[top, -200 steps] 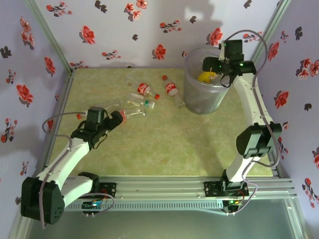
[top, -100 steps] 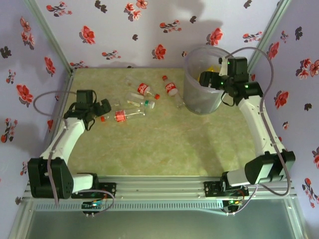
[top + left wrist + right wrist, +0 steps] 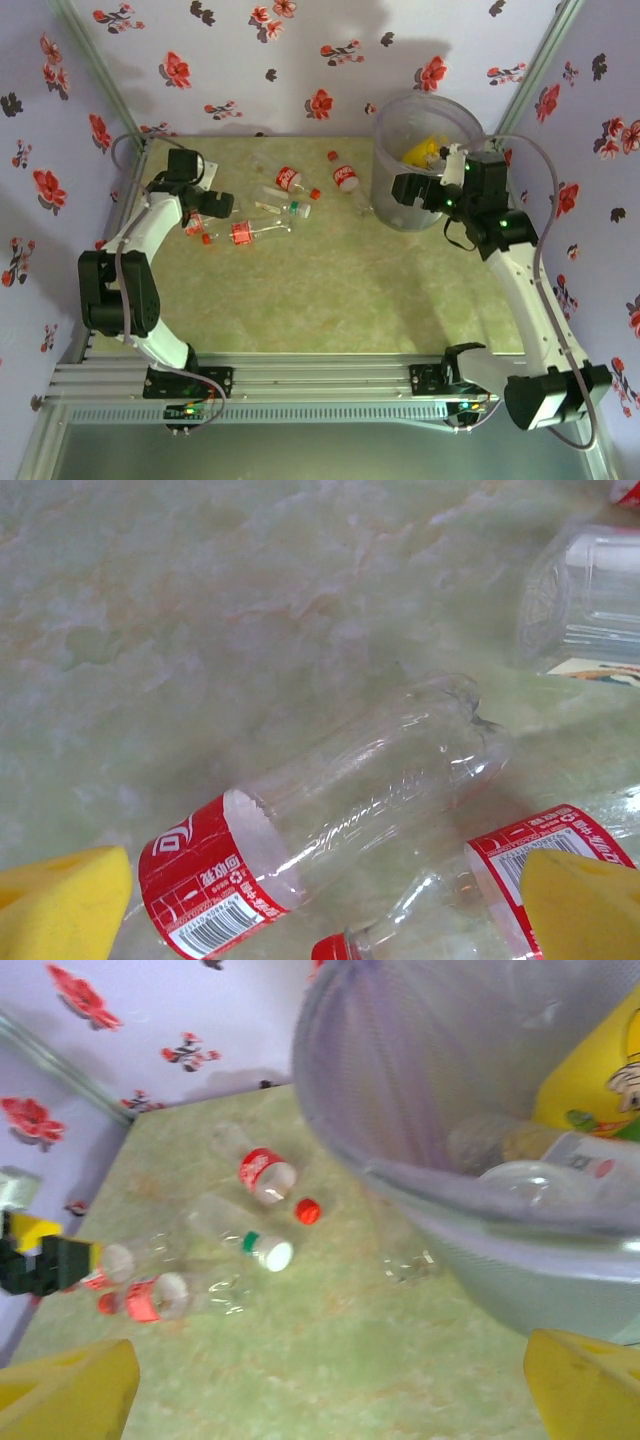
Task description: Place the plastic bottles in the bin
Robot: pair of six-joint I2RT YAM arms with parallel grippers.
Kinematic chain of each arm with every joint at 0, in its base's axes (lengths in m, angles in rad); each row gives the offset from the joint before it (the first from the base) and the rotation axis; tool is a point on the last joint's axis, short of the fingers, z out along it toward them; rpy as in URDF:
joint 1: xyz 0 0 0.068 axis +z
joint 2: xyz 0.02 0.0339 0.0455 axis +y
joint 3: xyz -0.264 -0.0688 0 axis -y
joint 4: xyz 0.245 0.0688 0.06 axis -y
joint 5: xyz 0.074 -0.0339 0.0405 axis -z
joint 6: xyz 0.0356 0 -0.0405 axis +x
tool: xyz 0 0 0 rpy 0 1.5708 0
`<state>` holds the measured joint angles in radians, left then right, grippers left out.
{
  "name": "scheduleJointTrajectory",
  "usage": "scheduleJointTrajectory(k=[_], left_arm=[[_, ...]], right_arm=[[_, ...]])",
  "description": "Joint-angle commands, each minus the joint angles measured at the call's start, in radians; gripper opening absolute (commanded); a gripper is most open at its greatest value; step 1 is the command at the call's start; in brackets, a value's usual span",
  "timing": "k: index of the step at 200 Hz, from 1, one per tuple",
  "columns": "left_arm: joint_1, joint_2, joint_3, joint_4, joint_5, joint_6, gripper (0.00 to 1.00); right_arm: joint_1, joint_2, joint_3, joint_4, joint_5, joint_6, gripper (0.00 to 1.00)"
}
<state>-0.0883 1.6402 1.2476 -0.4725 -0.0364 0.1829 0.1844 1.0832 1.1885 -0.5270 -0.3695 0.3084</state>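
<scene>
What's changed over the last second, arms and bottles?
The left gripper shifted left and farther back above the loose bottles, fingers open, taking nothing. The right gripper pulled back off the bin toward the near side, open and empty; the yellow bottle lies inside. The loose bottles look unmoved.

Top cam overhead; wrist cams near; shared: bottles (image 3: 244, 232).

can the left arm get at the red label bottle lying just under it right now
Probably yes. The left gripper is open right above that bottle, which lies flat on the table with nothing over it. A second bottle lies close beside it and might get nudged.
</scene>
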Motion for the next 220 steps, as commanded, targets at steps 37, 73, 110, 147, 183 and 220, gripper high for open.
scheduleJointTrajectory(k=[37, 73, 110, 147, 183, 220], left_arm=[[0.004, 0.1, 0.06, -0.022, -0.023, 0.093, 1.0], [0.003, 0.151, 0.107, -0.04, -0.073, 0.13, 0.99], [-0.012, 0.178, 0.108, -0.054, -0.046, 0.165, 0.99], [-0.014, 0.222, 0.109, -0.065, -0.052, 0.168, 0.99], [-0.013, 0.266, 0.124, -0.056, -0.068, 0.154, 0.99], [-0.007, 0.319, 0.161, -0.059, -0.112, 0.118, 0.97]], right_arm=[[0.01, -0.108, -0.042, 0.113, -0.199, 0.058, 0.99], [0.016, -0.136, -0.092, 0.128, -0.207, 0.099, 0.99], [0.069, -0.138, -0.125, 0.162, -0.235, 0.121, 0.99], [0.138, -0.125, -0.151, 0.18, -0.213, 0.119, 0.99], [0.166, -0.103, -0.168, 0.202, -0.193, 0.136, 0.99], [0.177, -0.089, -0.174, 0.207, -0.168, 0.137, 0.99]])
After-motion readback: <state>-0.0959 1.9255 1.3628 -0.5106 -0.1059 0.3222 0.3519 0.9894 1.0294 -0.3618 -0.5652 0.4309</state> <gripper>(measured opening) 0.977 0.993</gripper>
